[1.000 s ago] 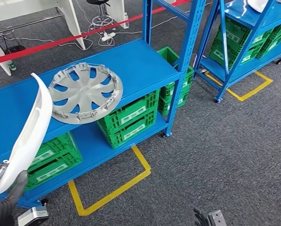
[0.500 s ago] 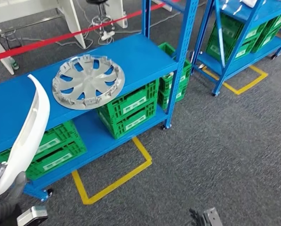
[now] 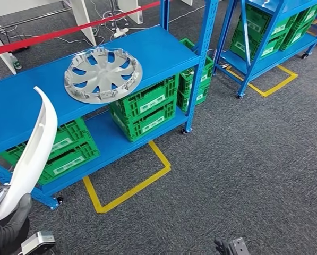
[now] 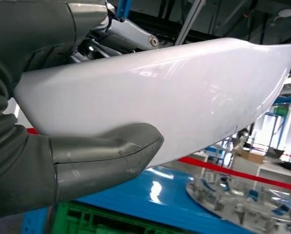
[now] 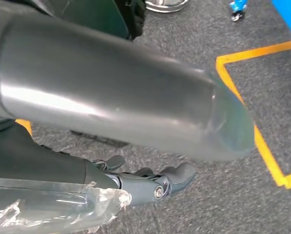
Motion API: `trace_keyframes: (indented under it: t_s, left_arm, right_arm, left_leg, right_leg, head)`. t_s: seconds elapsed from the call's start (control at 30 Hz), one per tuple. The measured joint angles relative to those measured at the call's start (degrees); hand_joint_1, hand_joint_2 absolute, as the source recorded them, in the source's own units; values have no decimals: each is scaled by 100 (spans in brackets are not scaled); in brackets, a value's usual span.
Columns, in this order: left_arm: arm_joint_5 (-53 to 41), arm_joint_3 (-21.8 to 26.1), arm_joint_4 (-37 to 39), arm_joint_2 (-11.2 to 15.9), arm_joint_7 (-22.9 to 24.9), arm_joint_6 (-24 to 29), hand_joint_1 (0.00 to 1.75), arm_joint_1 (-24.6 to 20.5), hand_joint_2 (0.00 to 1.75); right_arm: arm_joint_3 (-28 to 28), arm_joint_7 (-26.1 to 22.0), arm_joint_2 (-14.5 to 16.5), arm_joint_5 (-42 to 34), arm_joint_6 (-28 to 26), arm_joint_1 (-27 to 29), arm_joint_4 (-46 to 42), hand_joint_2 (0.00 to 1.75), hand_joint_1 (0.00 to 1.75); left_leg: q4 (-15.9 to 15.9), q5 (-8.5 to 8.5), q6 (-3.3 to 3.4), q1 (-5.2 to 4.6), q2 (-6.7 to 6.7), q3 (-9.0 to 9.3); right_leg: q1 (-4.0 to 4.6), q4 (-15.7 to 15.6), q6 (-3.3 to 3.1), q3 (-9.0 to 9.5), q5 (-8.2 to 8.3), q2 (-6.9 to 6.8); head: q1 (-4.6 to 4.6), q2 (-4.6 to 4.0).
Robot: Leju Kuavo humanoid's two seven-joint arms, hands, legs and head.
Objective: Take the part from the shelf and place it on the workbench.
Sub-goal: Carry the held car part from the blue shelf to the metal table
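White and glossy, a long curved plastic body panel [image 3: 34, 154] rises from the robot's left hand [image 3: 6, 226] at the lower left of the head view, its pointed upper tip arcing in front of the blue metal shelf [image 3: 156, 50]; the left wrist view shows the same panel [image 4: 162, 97] clamped between the thick grey thumb [image 4: 110, 156] pressed on its smooth face and the darker fingers behind it, so the part is off the shelf and carried in the air, clear of any surface. A silver multi-spoke plastic wheel cover [image 3: 103, 73] lies flat on the shelf's upper deck, well apart from the panel, and appears again, blurred, in the left wrist view [image 4: 243, 200]. Green slotted plastic crates [image 3: 146, 114] sit stacked on the lower deck, with more of them [image 3: 66, 151] behind the panel and a further stack [image 3: 196, 79] beyond the shelf's upright. A second blue rack [image 3: 265, 37] holding green crates stands farther off to the right. Yellow tape lines [image 3: 128, 188] mark the grey carpet floor [image 3: 245, 159], and a red barrier strap [image 3: 68, 29] runs behind the shelf. The right hand [image 3: 230, 247] hangs low at the bottom edge of the head view; the right wrist view shows it [image 5: 147, 183] above the carpet with nothing in it, fingers loosely extended and apart from the thumb.
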Motion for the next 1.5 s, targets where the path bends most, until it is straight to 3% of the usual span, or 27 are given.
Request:
trace_keyframes:
  t_s: [0.07, 0.1, 0.2, 0.23, 0.27, 0.3, 0.37, 0.43, 0.5, 0.57, 0.6, 0.67, 0.73, 0.77, 0.8, 0.87, 0.93, 1.0, 1.07, 1.13, 1.2, 1.27, 1.3, 1.33, 1.37, 1.43, 1.5]
  left_arm:
    - [-53, -24, 28, -1, 37, -11, 175, -20, 175]
    - [-77, -39, 40, -2, 59, -15, 175, -31, 175]
    - [-109, -76, 76, -3, 100, -18, 175, -53, 175]
    - [-112, -85, 89, -3, 102, -18, 175, -57, 175]
    - [-114, -94, 102, -3, 106, -18, 175, -61, 175]
    - [-114, -111, 115, -3, 116, -19, 175, -68, 175]
    - [-110, -150, 139, -1, 144, -32, 175, -88, 175]
    - [-97, -197, 160, 10, 180, -67, 175, -110, 175]
    - [-57, -266, 182, 38, 218, -98, 175, -152, 175]
    - [19, -357, 209, 78, 268, -112, 175, -202, 175]
    - [75, -399, 222, 99, 298, -122, 175, -217, 175]
    - [238, -460, 248, 138, 359, -183, 175, -236, 175]
    - [386, -498, 280, 158, 403, -256, 175, -257, 175]
    - [432, -514, 298, 162, 417, -276, 175, -268, 175]
    - [458, -524, 312, 166, 421, -282, 175, -275, 175]
    - [483, -539, 329, 169, 421, -284, 175, -282, 175]
    - [492, -550, 337, 173, 421, -284, 175, -292, 175]
    - [496, -560, 343, 178, 421, -283, 175, -306, 175]
    - [497, -569, 347, 181, 421, -282, 175, -326, 175]
    - [497, -577, 349, 182, 421, -282, 175, -338, 175]
    - [520, -580, 353, 183, 422, -292, 175, -330, 175]
    - [679, -572, 357, 182, 405, -371, 175, -307, 175]
    - [821, -551, 358, 177, 365, -432, 175, -289, 175]
    - [991, -516, 358, 164, 294, -508, 175, -269, 175]
    - [1161, -462, 358, 142, 206, -586, 175, -250, 175]
    - [1441, -304, 357, 88, 53, -765, 175, -207, 175]
    - [1604, -111, 356, 46, -21, -981, 175, -135, 175]
  right_arm:
    - [-14, -61, 0, 0, -5, 36, 56, 0, 0]
    - [-21, -76, 0, 0, -9, 58, 81, 0, 0]
    - [-32, -97, 0, -1, -13, 93, 134, 0, 0]
    - [-39, -99, 0, -1, -14, 93, 145, 0, 0]
    - [-51, -100, 0, -2, -16, 92, 156, 0, 0]
    - [-65, -101, 0, -3, -20, 91, 166, 0, 0]
    - [-95, -103, 0, -7, -28, 83, 183, 0, 0]
    - [-124, -109, -1, -20, -42, 44, 191, 0, 0]
    - [-176, -134, -3, -38, -57, 10, 218, 0, 0]
    - [-249, -176, -10, -39, -64, 19, 281, 0, 0]
    - [-282, -198, -20, -28, -72, 30, 317, 0, 0]
    - [-342, -245, -39, -1, -93, 37, 388, 0, 0]
    - [-392, -276, -50, 18, -112, 31, 446, 0, 0]
    - [-410, -284, -50, 26, -119, 33, 476, 0, 0]
    - [-425, -288, -50, 32, -123, 39, 502, 0, 0]
    - [-446, -289, -51, 42, -128, 47, 540, 0, 0]
    - [-456, -292, -52, 44, -129, 35, 563, 0, 0]
    - [-464, -295, -54, 44, -129, 19, 580, 0, 0]
    - [-485, -296, -60, 44, -130, 29, 599, 0, 0]
    - [-503, -296, -67, 44, -130, 45, 619, 0, 0]
    - [-506, -288, -68, 49, -130, 31, 627, 0, 0]
    - [-508, -244, -68, 85, -134, 13, 629, 0, 0]
    - [-509, -205, -68, 118, -136, 13, 630, 0, 0]
    - [-509, -161, -68, 161, -138, 14, 630, 0, 0]
    - [-509, -113, -68, 210, -138, 11, 630, 0, 0]
    - [-504, -16, -49, 326, -138, -30, 630, 0, 0]
    - [-494, 88, -19, 429, -146, -105, 630, 0, 0]
  left_leg:
    - [12, 58, 137, -12, 20, -93]
    - [16, 112, 197, -13, 33, -148]
    - [19, 306, 297, -30, 55, -363]
    - [22, 375, 303, -44, 59, -446]
    - [25, 443, 307, -58, 77, -532]
    - [28, 511, 309, -71, 101, -618]
    - [32, 629, 295, -88, 160, -762]
    - [43, 717, 249, -111, 222, -839]
    - [44, 787, 192, -115, 320, -854]
    - [51, 812, 126, -91, 383, -868]
    - [126, 718, 89, -80, 344, -902]
    - [629, 272, 29, -65, 185, -1090]
    - [1405, -187, 10, -63, 96, -1350]
    - [1653, -264, 10, -63, 83, -1408]
    - [1695, -217, 15, -62, 75, -1371]
    - [1176, 129, 39, -57, 20, -1020]
    - [435, 406, 85, -41, -173, -587]
    - [98, 440, 122, -29, -284, -424]
    - [26, 417, 159, -14, -187, -447]
    - [-19, 417, 211, 9, -66, -460]
    - [-26, 426, 244, 10, 61, -466]
    - [-24, 427, 252, 2, 203, -468]
    - [-21, 427, 252, 2, 270, -467]
    - [-18, 424, 247, 5, 335, -463]
    - [-12, 417, 236, 9, 393, -455]
    - [18, 393, 185, -13, 493, -451]
    - [57, 381, 133, -63, 596, -466]
  right_leg:
    - [-17, 17, 60, -46, 13, 0]
    - [-27, 111, 87, -98, -126, -2]
    - [-28, 1017, 135, -352, -959, -5]
    - [-26, 1382, 140, -406, -1128, -5]
    - [-25, 1630, 137, -401, -1154, -6]
    - [-22, 1698, 128, -308, -1055, -9]
    - [-16, 1218, 102, 182, -749, -72]
    - [12, 310, 76, 827, -771, -242]
    - [52, -212, 25, 1102, -902, -300]
    - [63, -254, -68, 1039, -840, -206]
    - [61, -252, -121, 997, -793, -163]
    - [51, -255, -203, 911, -686, -77]
    - [55, -243, -231, 812, -587, 34]
    - [58, -234, -232, 762, -545, 92]
    - [59, -224, -227, 714, -514, 154]
    - [58, -200, -212, 659, -478, 280]
    - [66, -170, -181, 609, -460, 403]
    - [66, -140, -121, 534, -423, 512]
    - [64, -108, -53, 437, -395, 571]
    - [75, 133, 16, 271, -549, 384]
    - [64, 820, 83, -49, -906, 116]
    - [36, 1525, 126, -363, -1152, 31]
    - [26, 1617, 139, -395, -1131, 17]
    - [19, 1464, 148, -307, -1003, -2]
    - [10, 1107, 155, -114, -803, -48]
    - [18, 333, 155, 291, -522, -283]
    - [37, 45, 88, 419, -474, -410]
  head:
    - [1, -1]
    - [7, 0]
    - [25, -2]
    - [26, -2]
    - [25, -2]
    - [25, -1]
    - [25, -1]
    - [23, -1]
    - [34, -2]
    - [46, -4]
    - [39, -3]
    - [17, -4]
    - [6, -4]
    - [5, -4]
    - [7, -4]
    - [6, -4]
    - [8, -4]
    - [7, -4]
    - [3, -4]
    - [36, -4]
    - [72, -4]
    - [75, -4]
    - [77, -4]
    - [75, -4]
    - [76, -4]
    - [83, -4]
    - [73, -4]
